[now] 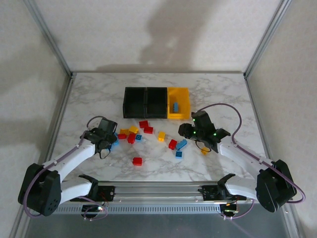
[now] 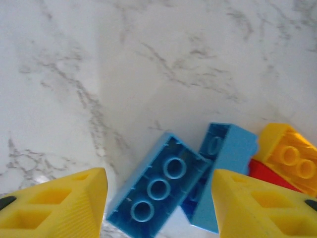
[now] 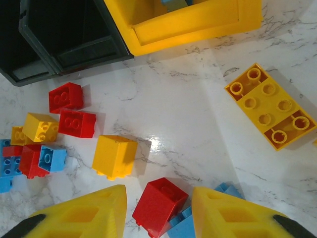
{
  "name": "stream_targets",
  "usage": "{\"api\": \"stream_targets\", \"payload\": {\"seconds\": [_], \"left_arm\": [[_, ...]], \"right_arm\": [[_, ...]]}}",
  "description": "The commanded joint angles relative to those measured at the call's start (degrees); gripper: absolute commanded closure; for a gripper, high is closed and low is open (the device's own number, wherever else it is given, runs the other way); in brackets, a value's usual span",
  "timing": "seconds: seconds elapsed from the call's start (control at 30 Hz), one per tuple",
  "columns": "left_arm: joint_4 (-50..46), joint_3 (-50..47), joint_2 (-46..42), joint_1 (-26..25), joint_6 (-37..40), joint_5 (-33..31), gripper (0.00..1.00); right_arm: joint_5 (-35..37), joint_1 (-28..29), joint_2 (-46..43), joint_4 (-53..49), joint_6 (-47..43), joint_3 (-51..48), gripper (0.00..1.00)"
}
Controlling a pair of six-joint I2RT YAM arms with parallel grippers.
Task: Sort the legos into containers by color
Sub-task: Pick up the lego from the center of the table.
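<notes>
Three bins stand in a row at the back: two black bins [image 1: 134, 102] [image 1: 156, 102] and a yellow bin [image 1: 179, 103] with a blue brick [image 1: 175, 106] in it. Red, blue and yellow legos [image 1: 132, 133] lie scattered in front of them. My left gripper [image 1: 112, 141] is open low over the table, its jaws either side of an upside-down blue brick [image 2: 158, 186]; a second blue brick [image 2: 225, 171] leans beside it. My right gripper [image 3: 158, 218] is part open, high above a red brick [image 3: 161, 206] that rests against a blue brick [image 3: 183, 228].
A long yellow brick [image 3: 270, 105] lies right of the right gripper, and a yellow cube [image 3: 115, 156] to its left. Two red bricks [image 3: 65, 96] [image 3: 78, 123] sit before the black bin [image 3: 64, 34]. A lone red brick [image 1: 137, 160] lies near the front edge.
</notes>
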Motion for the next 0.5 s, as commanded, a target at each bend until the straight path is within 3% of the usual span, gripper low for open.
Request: {"api": "stream_targets", "payload": {"seconds": [0.0,0.47], "left_arm": [[-0.9,-2.3,-1.1,0.9,-1.0,-0.5,0.44],[1.4,-1.6,-2.4,0.9,0.7,4.4,0.45]], "right_arm": [[-0.7,0.6,1.0,1.0,0.8,-0.7,0.61],[-0.2,1.1,1.8,0.2,1.4,0.4,0.61]]}}
